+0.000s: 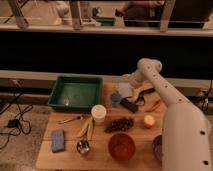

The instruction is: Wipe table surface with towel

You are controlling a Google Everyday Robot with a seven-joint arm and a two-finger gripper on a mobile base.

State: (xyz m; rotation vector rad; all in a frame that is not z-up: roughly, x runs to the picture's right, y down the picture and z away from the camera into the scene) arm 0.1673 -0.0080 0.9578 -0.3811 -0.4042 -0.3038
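Jaws of gripper (131,104): spread, grasping nothing | low over worktop (102,150) | towel (125,90): lies just beside jaws, toward far worktop edge | long axis: cannot tell | next, probably: short reach, clench
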